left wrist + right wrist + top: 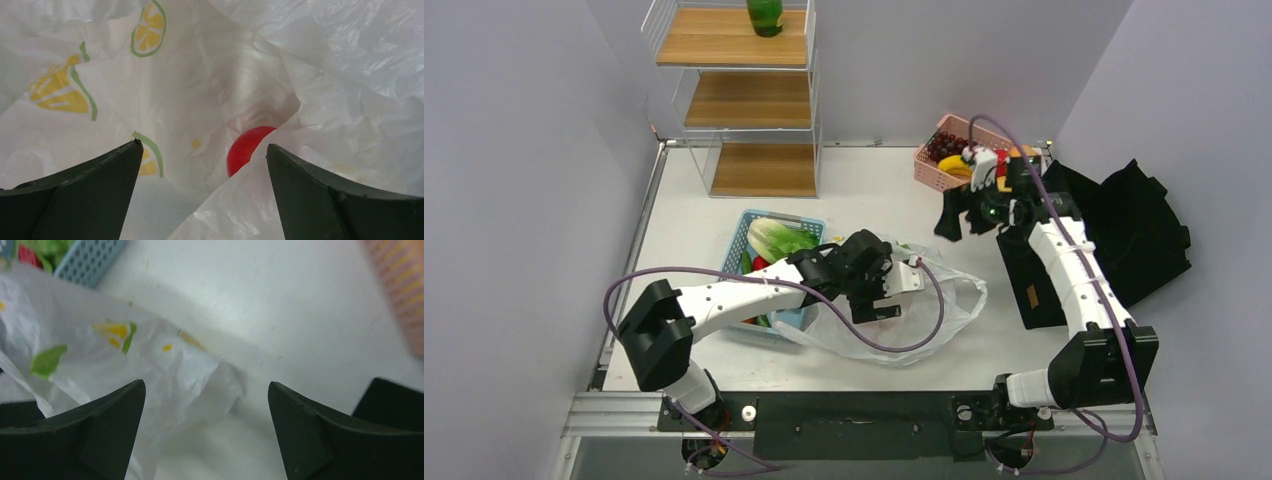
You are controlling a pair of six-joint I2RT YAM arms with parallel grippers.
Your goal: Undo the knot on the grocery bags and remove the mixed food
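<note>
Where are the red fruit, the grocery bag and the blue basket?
red fruit [245,147], left wrist view, its exposed rounded side.
grocery bag [889,330], top view, its crinkled body.
blue basket [742,232], top view, its left rim.

I see a green bottle [765,15] atop the wire shelf [739,100], lettuce [776,240] in a blue basket [736,246], grapes [944,146] in a pink basket [926,170], and a black tote [1139,225].

**Bag slumped, one red fruit showing**

Grocery bag [959,300]: thin translucent white plastic w/ yellow citrus slices + green marks. It lies crumpled and low on the bench [864,190], approx. mid-bench, handle loop splayed right. Red apple [243,147] sits inside btwn folds: shiny, round, partly hidden by plastic.
</note>
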